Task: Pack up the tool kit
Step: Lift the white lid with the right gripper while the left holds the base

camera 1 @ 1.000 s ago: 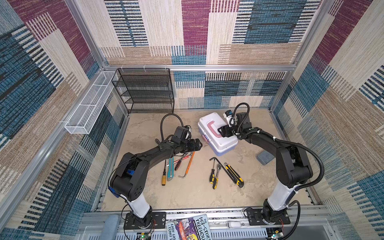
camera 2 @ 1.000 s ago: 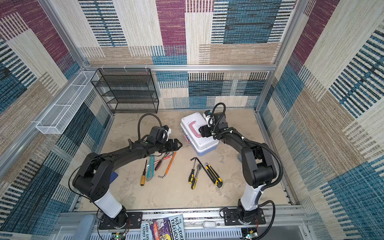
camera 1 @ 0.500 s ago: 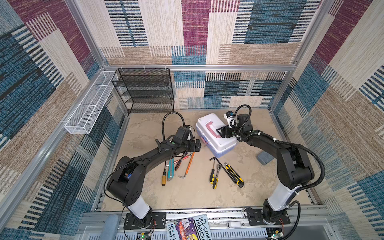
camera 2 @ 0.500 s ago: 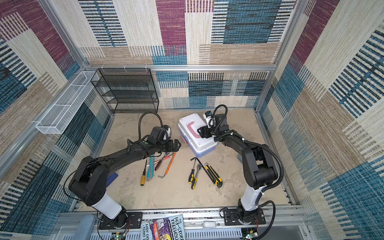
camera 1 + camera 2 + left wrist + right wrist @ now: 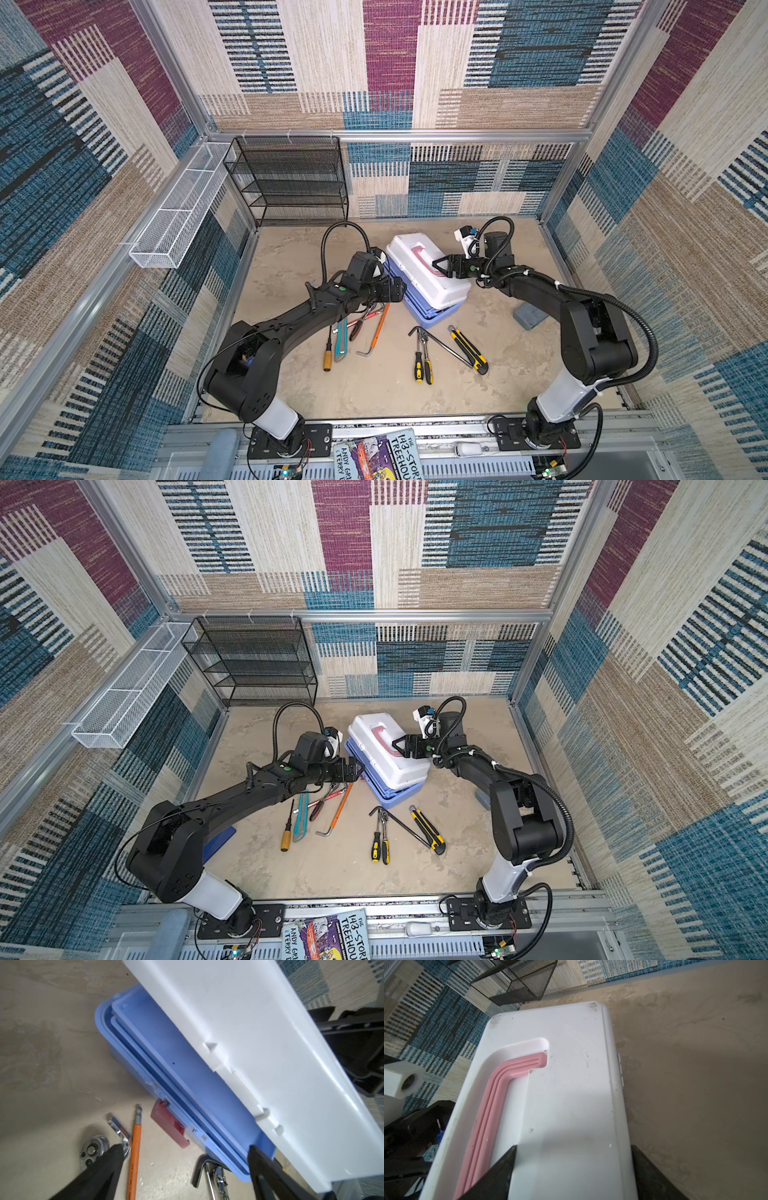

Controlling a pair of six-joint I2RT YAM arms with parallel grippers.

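The tool kit's box stands mid-floor, its white lid [image 5: 415, 266] [image 5: 374, 746] raised at the front over the light-blue base and trays [image 5: 166, 1053]. My right gripper [image 5: 439, 268] [image 5: 574, 1149] is shut on the lid [image 5: 566, 1084], with one finger in the recess by the pink handle [image 5: 494, 1095] and the other on the lid's rear edge. My left gripper [image 5: 401, 289] [image 5: 185, 1153] is open at the box's front, holding nothing, close to the hanging pink latch [image 5: 168, 1124]. Loose on the floor lie an orange hex key [image 5: 380, 326], a ratchet [image 5: 93, 1151], screwdrivers [image 5: 422, 365] and a yellow utility knife [image 5: 467, 349].
A black wire rack [image 5: 291, 178] stands against the back wall and a white wire basket [image 5: 178, 216] hangs on the left wall. A grey-blue block [image 5: 530, 316] lies right of the box. A book [image 5: 378, 455] rests on the front rail.
My right gripper has risen slightly with the lid, and more of the blue trays shows under the lid's front. The left gripper has barely moved.
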